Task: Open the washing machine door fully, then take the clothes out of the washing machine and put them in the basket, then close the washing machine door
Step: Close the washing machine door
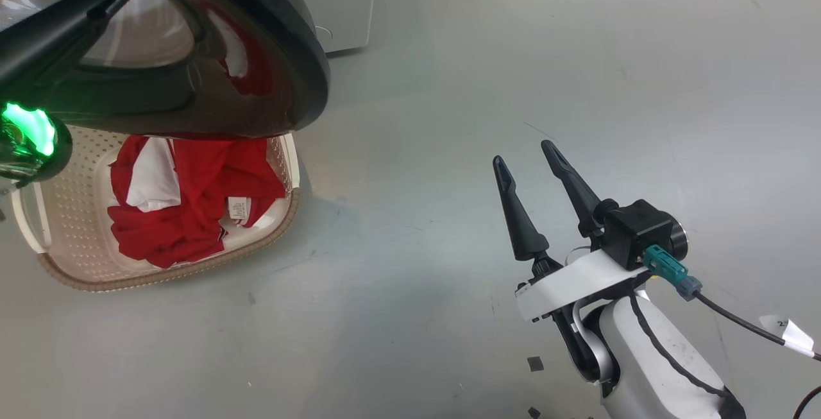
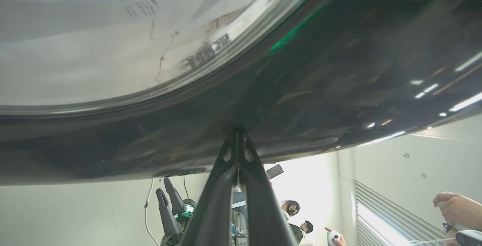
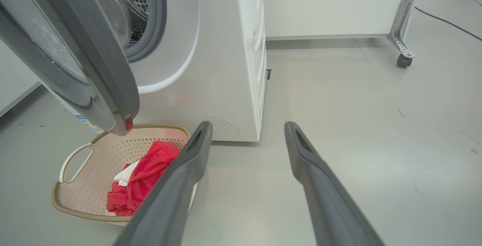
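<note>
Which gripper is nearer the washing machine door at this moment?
Left. The left gripper, fingers shut together, has its tips against the black ring of the washing machine door. The right gripper hangs open over the floor, off to the door's side and apart from it.

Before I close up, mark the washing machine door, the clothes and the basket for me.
washing machine door (image 3: 101, 57): right wrist view, on its grey inner ring.
clothes (image 1: 205, 175): head view, on the red fabric.
basket (image 3: 98, 170): right wrist view, on its bare perforated inside.
</note>
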